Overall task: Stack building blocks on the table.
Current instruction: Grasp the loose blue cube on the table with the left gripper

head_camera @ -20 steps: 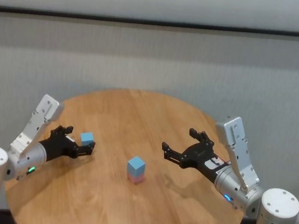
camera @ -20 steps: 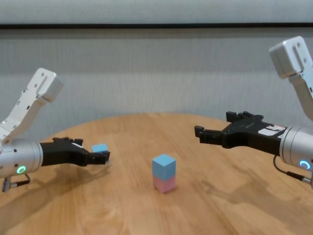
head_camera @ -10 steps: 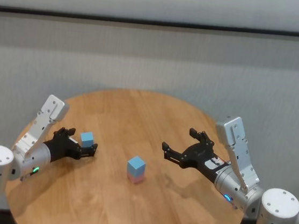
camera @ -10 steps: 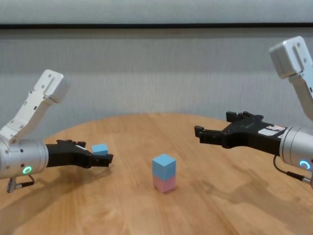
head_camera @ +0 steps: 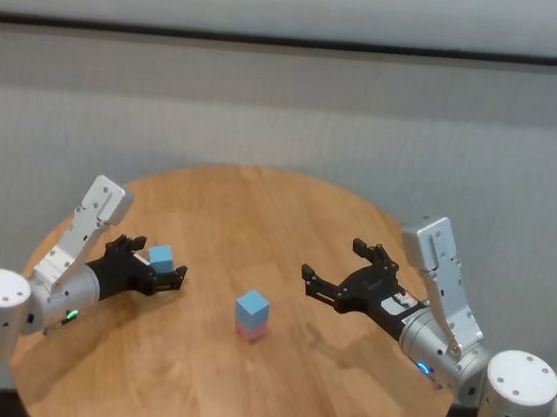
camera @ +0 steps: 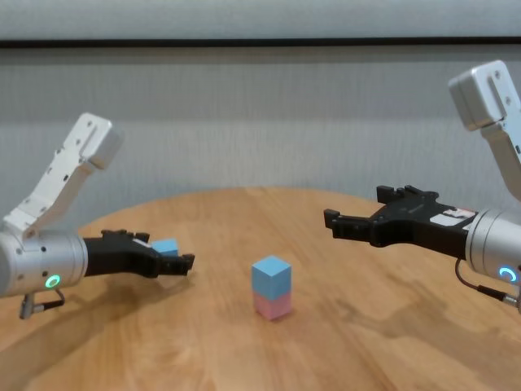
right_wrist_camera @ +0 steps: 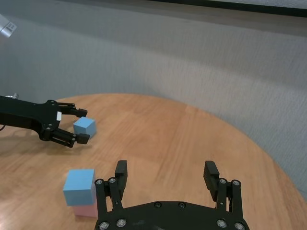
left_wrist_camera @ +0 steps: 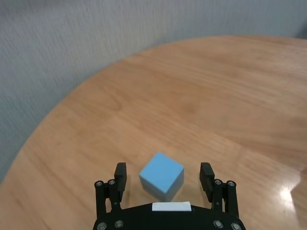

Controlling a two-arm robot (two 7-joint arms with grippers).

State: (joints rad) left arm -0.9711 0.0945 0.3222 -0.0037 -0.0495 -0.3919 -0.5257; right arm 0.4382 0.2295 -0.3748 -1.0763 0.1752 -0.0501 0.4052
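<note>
A light blue block sits on top of a pale pink block near the middle of the round wooden table; the same stack shows in the chest view with blue over pink. Another light blue block rests on the table at the left. My left gripper is open and straddles this loose block, with a gap on each side. My right gripper hovers open and empty to the right of the stack, above the table.
A grey wall runs behind the table. The table's curved rim lies close beyond the left block. Bare wood spreads between the stack and my right gripper.
My left arm has slid forward and a little toward the centre, so its open fingers now reach along both sides of the loose blue block. The right arm and the stack have not moved.
</note>
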